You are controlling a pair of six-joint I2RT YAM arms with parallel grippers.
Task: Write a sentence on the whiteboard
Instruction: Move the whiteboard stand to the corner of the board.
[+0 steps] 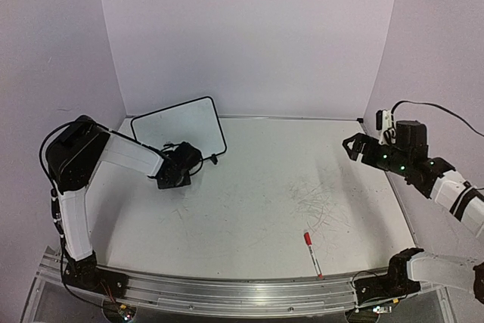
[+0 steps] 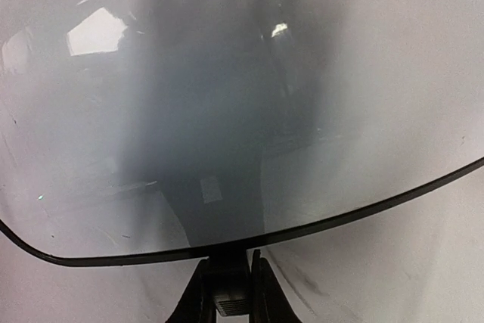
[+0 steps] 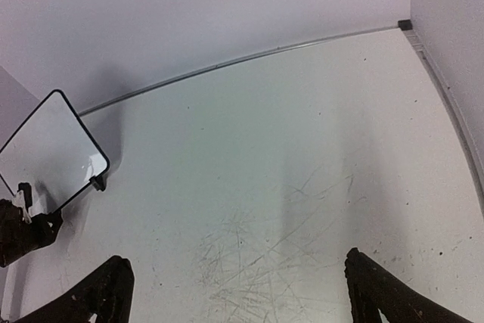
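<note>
I am watching the left arm point(image 1: 125, 155) reaching from its base at the near-left corner toward the back left of the table point(image 1: 257, 149). The left gripper point(image 1: 187, 155) is sitting at the lower edge of the whiteboard point(image 1: 178, 125). In the left wrist view its jaws are standing narrow, drawn in right where the board's black frame point(image 2: 355, 209) is crossing the fingertips. I am reading that as a pinch on the frame.

The whiteboard is standing at the back left of the table, close to the rear wall. It appears to be propped on its lower edge and leaning back rather than lying flat, with one small black foot point(image 1: 214, 159) showing at its right lower corner. Its glossy face is mirroring a dark blurred shape.

Moving right, I am seeing grey scribble marks point(image 1: 318, 206) spreading over the tabletop right of centre. Nearer the front edge a marker point(image 1: 312, 253) with a red cap and white barrel is lying on the table, well apart from both grippers.

At the far right, the right gripper point(image 1: 355, 144) is hovering above the table's right side, facing toward the board. Its jaws are gaping wide, with nothing between them but the scuffed tabletop below.
</note>
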